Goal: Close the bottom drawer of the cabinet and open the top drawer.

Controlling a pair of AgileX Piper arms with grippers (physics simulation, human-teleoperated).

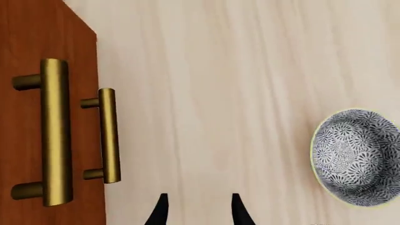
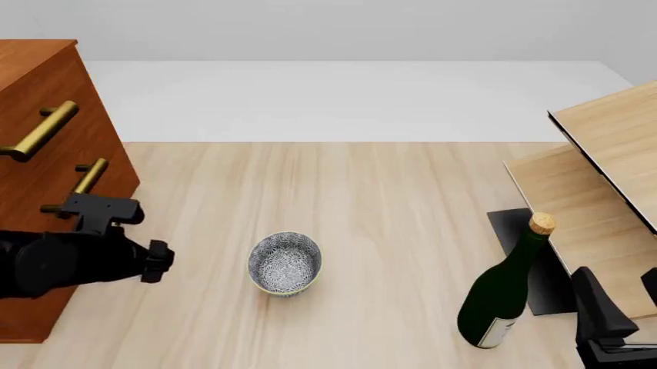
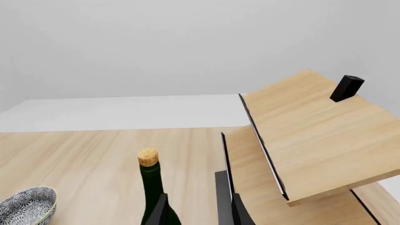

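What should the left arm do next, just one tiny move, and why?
Probably slide the left gripper sideways toward the cabinet. Its fingers stand open with only bare table between them, and in the left wrist view the brass handles sit off to one side, not between the fingers. It has to line up with a handle before it can push or pull any drawer.

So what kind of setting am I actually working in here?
Probably a simulated tabletop test scene, not a real room: a plain light-wood table against blank grey, with only a cabinet, a patterned bowl, a green corked bottle and a pale wooden rack.
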